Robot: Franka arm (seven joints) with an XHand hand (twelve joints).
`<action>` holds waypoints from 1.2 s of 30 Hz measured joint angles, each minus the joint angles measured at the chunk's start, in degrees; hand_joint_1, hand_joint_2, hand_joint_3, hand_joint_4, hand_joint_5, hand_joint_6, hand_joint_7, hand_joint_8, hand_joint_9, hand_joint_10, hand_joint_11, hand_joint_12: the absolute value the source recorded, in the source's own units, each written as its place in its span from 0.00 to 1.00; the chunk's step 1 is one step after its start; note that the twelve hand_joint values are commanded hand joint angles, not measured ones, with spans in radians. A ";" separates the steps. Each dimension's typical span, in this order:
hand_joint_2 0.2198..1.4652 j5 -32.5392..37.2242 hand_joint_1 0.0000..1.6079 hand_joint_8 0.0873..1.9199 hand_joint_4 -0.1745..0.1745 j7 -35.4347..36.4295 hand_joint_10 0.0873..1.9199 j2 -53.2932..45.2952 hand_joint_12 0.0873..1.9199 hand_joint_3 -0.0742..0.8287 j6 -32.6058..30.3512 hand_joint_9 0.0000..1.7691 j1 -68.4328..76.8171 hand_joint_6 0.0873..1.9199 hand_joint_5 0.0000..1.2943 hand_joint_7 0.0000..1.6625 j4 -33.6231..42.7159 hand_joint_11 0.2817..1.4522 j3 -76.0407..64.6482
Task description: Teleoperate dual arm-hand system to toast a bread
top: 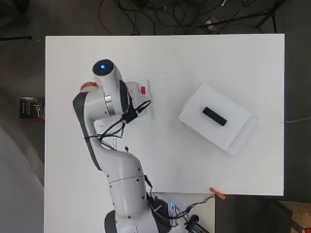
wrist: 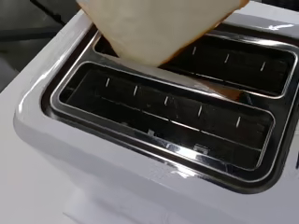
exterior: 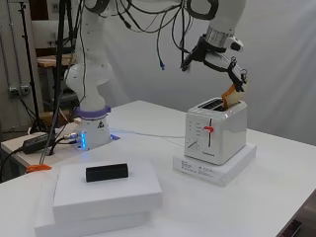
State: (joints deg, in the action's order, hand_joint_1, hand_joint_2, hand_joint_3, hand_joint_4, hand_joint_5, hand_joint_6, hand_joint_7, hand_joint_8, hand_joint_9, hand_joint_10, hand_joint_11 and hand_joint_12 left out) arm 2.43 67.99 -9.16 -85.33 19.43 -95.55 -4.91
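1 toaster [exterior: 215, 136], white, with 2 slots and 1 red lever. 1 bread slice [exterior: 231, 95], tilted, lower corner dipped into the slot farther from the arm's base, upper part sticking out above it; in the wrist view the bread [wrist: 159, 25] hung over the divider between the 2 slots, both slots otherwise dark and bare. 1 hand [exterior: 232, 74] directly above the toaster, fingers curled down and pinched on the slice's top edge. 1 arm [exterior: 91, 74], white, standing well to the side of the toaster, cables looped along it.

Toaster seated on 1 flat white slab [exterior: 217, 170], small dark print on the slab's near edge too small to read. Dial and small markings on the toaster's lever face, likewise unreadable.

1 white box [exterior: 106, 190] well apart from the toaster, toward the table's near corner in the side view, stacked on a second wider white layer. 1 black block [exterior: 107, 172] lying flat on top of that box; same block [top: 215, 116] seen overhead near the box's middle. 1 orange clip [top: 217, 194] at the table [top: 194, 63] edge, far from the toaster, near the arm's base.
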 joint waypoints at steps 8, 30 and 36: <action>0.68 0.61 0.00 0.00 0.40 -1.11 0.00 5.51 0.00 0.08 -8.90 0.32 4.68 0.00 0.26 0.29 -13.86 0.15 -12.70; 0.64 5.14 0.00 0.00 0.47 -6.61 0.00 1.94 0.00 0.08 -11.14 0.43 3.19 0.00 0.30 0.35 -3.41 0.27 -8.83; 0.62 1.26 0.00 0.00 0.53 -8.46 0.00 -11.49 0.00 0.08 -0.68 0.45 1.54 0.00 0.33 0.35 14.00 0.28 -5.79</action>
State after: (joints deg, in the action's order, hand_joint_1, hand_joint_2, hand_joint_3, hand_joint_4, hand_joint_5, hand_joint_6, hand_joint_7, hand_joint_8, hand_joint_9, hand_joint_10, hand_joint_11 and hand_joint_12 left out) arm 3.69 59.53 -20.65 -86.01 20.97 -81.55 -10.70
